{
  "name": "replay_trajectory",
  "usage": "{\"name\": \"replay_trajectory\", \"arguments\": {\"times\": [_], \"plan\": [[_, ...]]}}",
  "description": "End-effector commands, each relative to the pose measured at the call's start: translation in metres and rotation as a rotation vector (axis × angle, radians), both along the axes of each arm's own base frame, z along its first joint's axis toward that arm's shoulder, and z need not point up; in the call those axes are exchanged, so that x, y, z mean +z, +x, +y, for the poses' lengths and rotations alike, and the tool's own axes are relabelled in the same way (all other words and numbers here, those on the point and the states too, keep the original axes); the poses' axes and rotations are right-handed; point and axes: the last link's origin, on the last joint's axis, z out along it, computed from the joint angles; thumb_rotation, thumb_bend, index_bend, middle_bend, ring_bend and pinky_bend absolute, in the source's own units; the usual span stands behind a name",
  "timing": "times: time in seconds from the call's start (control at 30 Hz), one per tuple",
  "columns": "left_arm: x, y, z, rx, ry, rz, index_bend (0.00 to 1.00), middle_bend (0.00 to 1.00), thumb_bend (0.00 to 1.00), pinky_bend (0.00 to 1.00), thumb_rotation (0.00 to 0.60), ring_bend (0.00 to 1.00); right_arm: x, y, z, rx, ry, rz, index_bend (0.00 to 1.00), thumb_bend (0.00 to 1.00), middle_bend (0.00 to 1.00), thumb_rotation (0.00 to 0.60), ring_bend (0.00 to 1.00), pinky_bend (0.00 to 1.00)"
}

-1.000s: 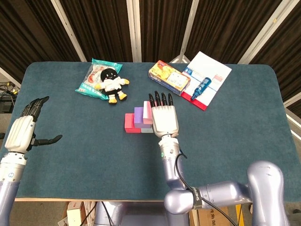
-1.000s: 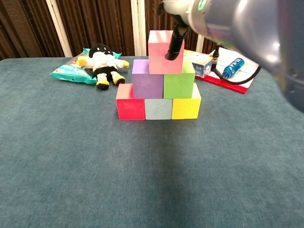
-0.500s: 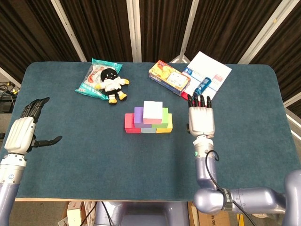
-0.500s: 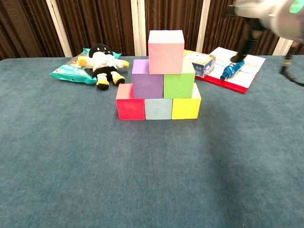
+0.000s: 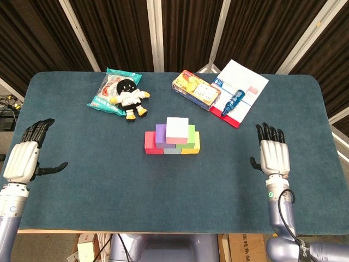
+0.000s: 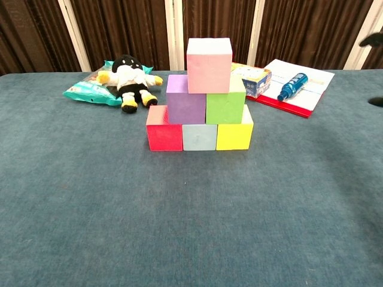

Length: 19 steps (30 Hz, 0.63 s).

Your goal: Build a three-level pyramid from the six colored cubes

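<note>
**Both hands off the finished six-cube pyramid**

The right hand point(image 5: 272, 155) hovers flat over the worktop point(image 5: 109, 180) near its right edge, fingers spread and holding nothing; in the chest view only dark fingertips show at the right border. The left hand point(image 5: 23, 159) hangs over the left edge, also released, fingers extended and thumb stuck out to the side, grasping nothing. Both hands are well apart from the cubes.

The pyramid stands near the middle of the worktop. Its bottom row has a red cube point(image 6: 164, 128) on the left, a light blue cube point(image 6: 199, 137) in the middle and a yellow cube point(image 6: 234, 134) on the right, all touching side by side. On them sit a purple cube point(image 6: 186, 100) and a green cube point(image 6: 225, 106), touching each other. A pink cube point(image 6: 209, 57) rests on top, straddling the purple and green ones, upright and roughly centred.

Toward the far edge, left of centre, a black and white plush toy point(image 5: 128, 96) lies partly on a teal snack bag point(image 5: 110, 90). Right of centre by the far edge lies a yellow box point(image 5: 196, 89), just beside a white booklet point(image 5: 242, 88) with a red border. A blue bottle point(image 5: 232, 102) lies on its side on the booklet.
</note>
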Motion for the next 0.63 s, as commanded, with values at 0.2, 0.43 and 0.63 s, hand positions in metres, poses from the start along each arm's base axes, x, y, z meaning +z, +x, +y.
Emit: {"name": "replay_trajectory", "arguments": {"times": [0.2, 0.43, 0.63], "plan": [[-0.004, -0.062, -0.035, 0.075, 0.02, 0.072, 0.0, 0.0, 0.13, 0.0, 0.6, 0.0, 0.004, -0.071, 0.055, 0.023, -0.004, -0.018, 0.0, 0.32, 0.0, 0.6, 0.0, 0.0], [-0.002, -0.098, -0.057, 0.108, 0.037, 0.174, 0.0, 0.0, 0.13, 0.0, 0.6, 0.0, 0.006, -0.086, 0.076, 0.107, -0.038, -0.047, 0.0, 0.32, 0.0, 0.6, 0.0, 0.0], [-0.009, -0.1, -0.058, 0.1, 0.005, 0.236, 0.0, 0.0, 0.13, 0.0, 0.6, 0.0, 0.006, -0.088, 0.077, 0.157, -0.02, -0.033, 0.0, 0.32, 0.0, 0.6, 0.0, 0.0]]}}
